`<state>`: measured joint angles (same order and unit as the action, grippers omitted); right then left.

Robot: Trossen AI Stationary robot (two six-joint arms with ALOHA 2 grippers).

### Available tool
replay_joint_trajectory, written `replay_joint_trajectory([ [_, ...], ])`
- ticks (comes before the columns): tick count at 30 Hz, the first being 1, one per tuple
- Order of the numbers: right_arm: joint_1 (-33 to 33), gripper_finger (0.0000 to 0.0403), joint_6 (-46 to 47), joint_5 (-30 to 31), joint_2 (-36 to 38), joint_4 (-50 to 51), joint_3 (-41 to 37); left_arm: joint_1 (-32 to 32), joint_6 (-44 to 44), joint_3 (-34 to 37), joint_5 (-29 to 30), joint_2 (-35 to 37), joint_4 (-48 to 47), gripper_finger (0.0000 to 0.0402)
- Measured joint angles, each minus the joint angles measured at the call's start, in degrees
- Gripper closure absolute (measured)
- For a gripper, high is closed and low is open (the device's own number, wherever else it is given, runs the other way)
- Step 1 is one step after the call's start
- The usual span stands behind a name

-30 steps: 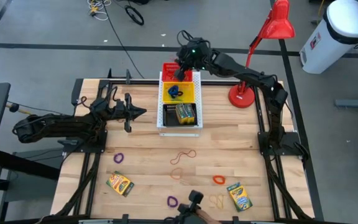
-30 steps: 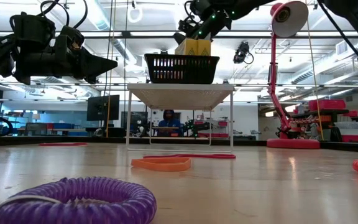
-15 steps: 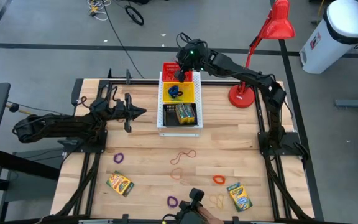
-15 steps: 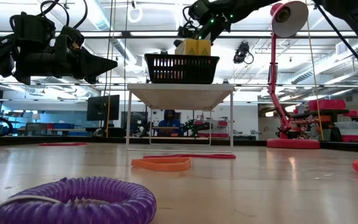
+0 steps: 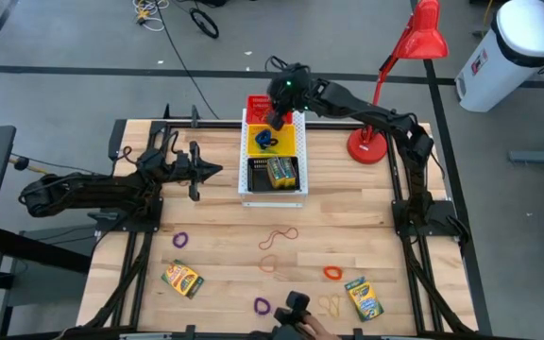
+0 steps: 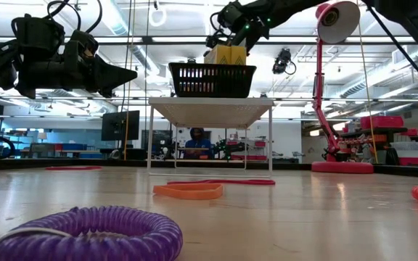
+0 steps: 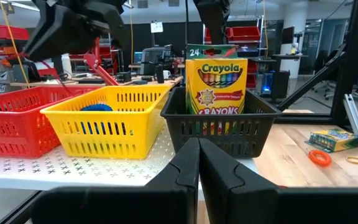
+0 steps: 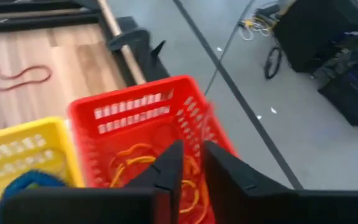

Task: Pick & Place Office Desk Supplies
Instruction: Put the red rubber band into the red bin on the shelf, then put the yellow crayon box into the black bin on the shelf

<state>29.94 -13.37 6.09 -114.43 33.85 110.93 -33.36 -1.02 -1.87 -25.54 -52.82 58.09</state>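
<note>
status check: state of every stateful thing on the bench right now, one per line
left gripper: shut, empty, hovering left of the baskets
right gripper: slightly parted, nothing seen held, over the red basket
red basket: holds orange rubber bands
yellow basket: holds a blue loop
black basket: holds two upright crayon boxes
red desk lamp: upright; lit or not, cannot tell
purple loop: loose on the table
</note>
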Motion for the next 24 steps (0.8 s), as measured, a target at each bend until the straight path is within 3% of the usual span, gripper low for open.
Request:
replay_joint_trajectory([
  [8,-0.36,0.0268,-2.93,-8.22,0.20,5.82,0.00,0.00,0.00,0.00,0.00,0.00,0.01,0.0388],
  [24,-0.44,0.0284,-6.91,-5.62,0.20,10.86,0.55,0.01,-0.02,0.00,0.00,0.00,0.01,0.0388],
])
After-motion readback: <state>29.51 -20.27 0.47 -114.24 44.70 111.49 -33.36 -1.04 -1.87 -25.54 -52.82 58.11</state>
